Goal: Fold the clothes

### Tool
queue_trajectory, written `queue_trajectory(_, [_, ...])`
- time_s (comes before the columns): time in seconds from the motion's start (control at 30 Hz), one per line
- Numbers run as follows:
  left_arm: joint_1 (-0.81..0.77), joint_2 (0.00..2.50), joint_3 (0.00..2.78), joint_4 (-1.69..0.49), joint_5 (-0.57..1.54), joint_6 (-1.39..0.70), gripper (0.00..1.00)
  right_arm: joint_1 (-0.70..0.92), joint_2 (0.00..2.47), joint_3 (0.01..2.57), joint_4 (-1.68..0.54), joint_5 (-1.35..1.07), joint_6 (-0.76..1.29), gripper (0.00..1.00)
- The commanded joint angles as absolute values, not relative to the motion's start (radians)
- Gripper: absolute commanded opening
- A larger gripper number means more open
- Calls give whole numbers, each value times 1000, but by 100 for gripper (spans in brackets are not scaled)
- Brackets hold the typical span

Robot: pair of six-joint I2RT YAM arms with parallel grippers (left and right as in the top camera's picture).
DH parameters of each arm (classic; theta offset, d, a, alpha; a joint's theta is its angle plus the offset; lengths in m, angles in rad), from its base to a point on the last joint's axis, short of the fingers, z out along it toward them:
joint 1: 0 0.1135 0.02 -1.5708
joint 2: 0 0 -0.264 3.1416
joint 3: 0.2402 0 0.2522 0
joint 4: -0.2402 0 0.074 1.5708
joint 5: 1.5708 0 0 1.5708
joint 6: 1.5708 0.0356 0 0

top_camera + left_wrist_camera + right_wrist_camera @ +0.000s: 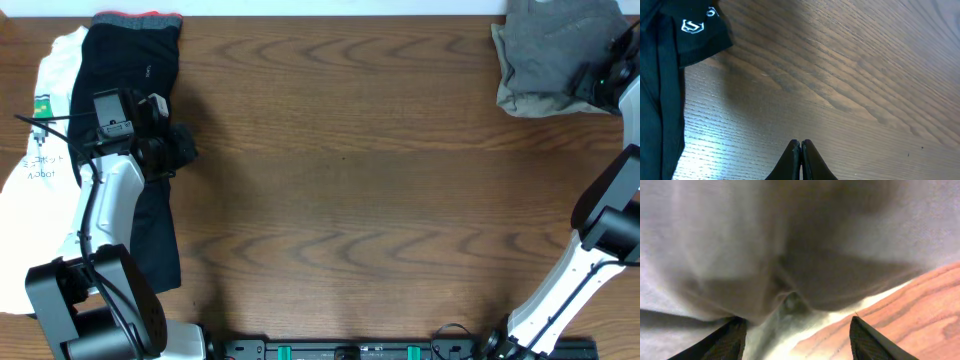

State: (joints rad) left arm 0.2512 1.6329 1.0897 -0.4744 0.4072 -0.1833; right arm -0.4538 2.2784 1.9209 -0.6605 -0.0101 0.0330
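1. Tabletop, overhead view:
   - Mid-grey shorts lie crumpled at 1 o'clock, on top of khaki-beige shorts, whose edge shows beneath.
   - Black trousers lie lengthwise at 9 to 10 o'clock, with the red-grey waistband toward 12 o'clock.
   - White printed T-shirt lies against the trousers on their 9 o'clock side.
   - Left gripper hangs at the 3 o'clock edge of the trousers.
   - Right gripper sits at the 3 o'clock edge of the mid-grey shorts.
2. Left wrist view:
   - Fingers of the left gripper are pressed together and hold nothing; bare wood lies beyond them.
   - Black trousers occupy 9 to 11 o'clock, showing a white logo.
3. Right wrist view:
   - Fingers of the right gripper stand apart.
   - Grey fabric fills the view from 9 through 12 to 3 o'clock, with a bunched fold ahead of the gap.
   - Wood shows at 4 o'clock.
   - Contact between pads and cloth cannot be determined.
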Motion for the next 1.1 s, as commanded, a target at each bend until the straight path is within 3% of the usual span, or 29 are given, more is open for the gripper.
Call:
queue_trajectory(0.0, [249,1648,1084,-477,383,-178,6,-453,2269,1914,-655,-65,12,63])
queue_trajectory(0.23, [249,1648,1084,-477,383,-178,7,-443,2046,1917,-663,-340,-25,63])
queue_trajectory(0.4, [249,1648,1084,-476,383,-178,6,-413,1957,1917,-595,-321,-72,65])
queue_trajectory(0.57, [249,1648,1084,-473,383,-178,6,-364,2033,1917,-460,-160,-163,66])
queue_trajectory(0.63, [249,1648,1084,-473,383,-178,6,-352,2091,1917,-384,-88,-192,70])
queue_trajectory(0.7, [249,1648,1084,-473,383,-178,6,-351,2154,1917,-305,-37,-192,80])
queue_trajectory(0.87, [249,1648,1084,-472,380,-178,7,-368,2304,1917,-173,-25,-180,88])
queue_trajectory(1.07, [249,1648,1084,-472,376,-178,6,-393,2428,1917,-208,-10,-163,99])
